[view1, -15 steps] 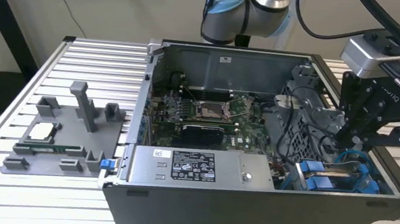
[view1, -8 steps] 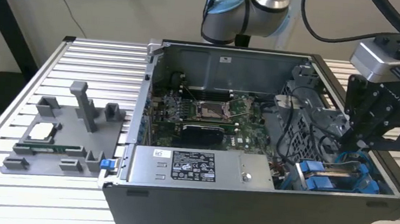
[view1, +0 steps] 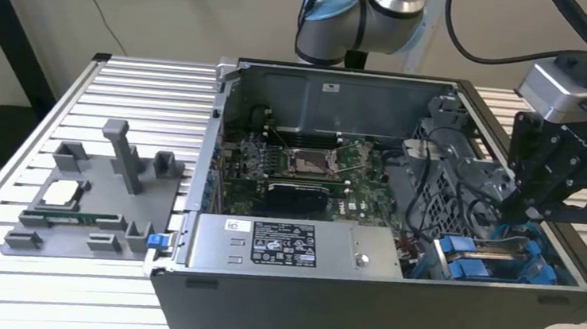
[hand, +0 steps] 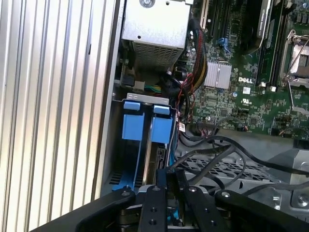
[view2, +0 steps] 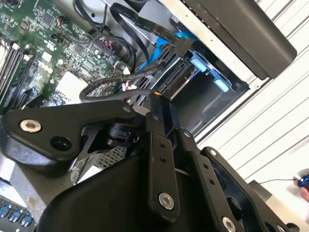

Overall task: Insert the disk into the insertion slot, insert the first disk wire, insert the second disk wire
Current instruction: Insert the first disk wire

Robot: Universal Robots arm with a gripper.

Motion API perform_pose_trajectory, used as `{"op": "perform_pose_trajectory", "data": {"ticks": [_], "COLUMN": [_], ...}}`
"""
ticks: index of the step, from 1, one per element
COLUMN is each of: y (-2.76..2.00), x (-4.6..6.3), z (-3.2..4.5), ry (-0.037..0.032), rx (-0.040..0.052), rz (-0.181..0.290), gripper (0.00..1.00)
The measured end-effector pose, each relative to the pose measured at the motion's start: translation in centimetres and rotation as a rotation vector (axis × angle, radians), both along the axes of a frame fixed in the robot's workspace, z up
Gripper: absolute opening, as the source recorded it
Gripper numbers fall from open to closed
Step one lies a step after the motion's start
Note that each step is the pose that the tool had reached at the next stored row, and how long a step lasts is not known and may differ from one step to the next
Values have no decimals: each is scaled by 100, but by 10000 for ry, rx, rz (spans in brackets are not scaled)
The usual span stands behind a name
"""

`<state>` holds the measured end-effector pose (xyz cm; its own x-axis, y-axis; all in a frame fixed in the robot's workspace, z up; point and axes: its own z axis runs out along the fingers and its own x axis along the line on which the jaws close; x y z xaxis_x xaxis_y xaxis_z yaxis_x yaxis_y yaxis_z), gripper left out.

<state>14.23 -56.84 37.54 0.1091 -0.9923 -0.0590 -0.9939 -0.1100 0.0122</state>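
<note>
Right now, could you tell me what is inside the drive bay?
Two blue carriers sit side by side in the drive bay. The gripper, shut on a black wire, covers part of them, so their connectors are hidden.

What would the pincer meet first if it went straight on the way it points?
Most likely the disk, blue-framed, seated in the insertion slot directly ahead of the pincer. Black cables lie close beside that line, and depth is unclear.

Computer case (view1: 366, 314) on table (view1: 121, 70); fixture tray (view1: 75, 225) beside it, at the exterior view's left. Inside case: power-supply box (view1: 297, 249) along the near wall, motherboard (view1: 304, 165) behind it, insertion slot (view1: 487, 261) at the exterior view's right, gripper (view1: 513, 212) over the slot.
</note>
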Motion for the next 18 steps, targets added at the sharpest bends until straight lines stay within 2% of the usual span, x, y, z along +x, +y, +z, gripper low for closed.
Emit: {"op": "perform_pose_trajectory", "data": {"ticks": [18], "y": [-20], "x": [72], "z": [-41], "ry": [157], "rx": [1], "rz": [-43], "gripper": [0]}}
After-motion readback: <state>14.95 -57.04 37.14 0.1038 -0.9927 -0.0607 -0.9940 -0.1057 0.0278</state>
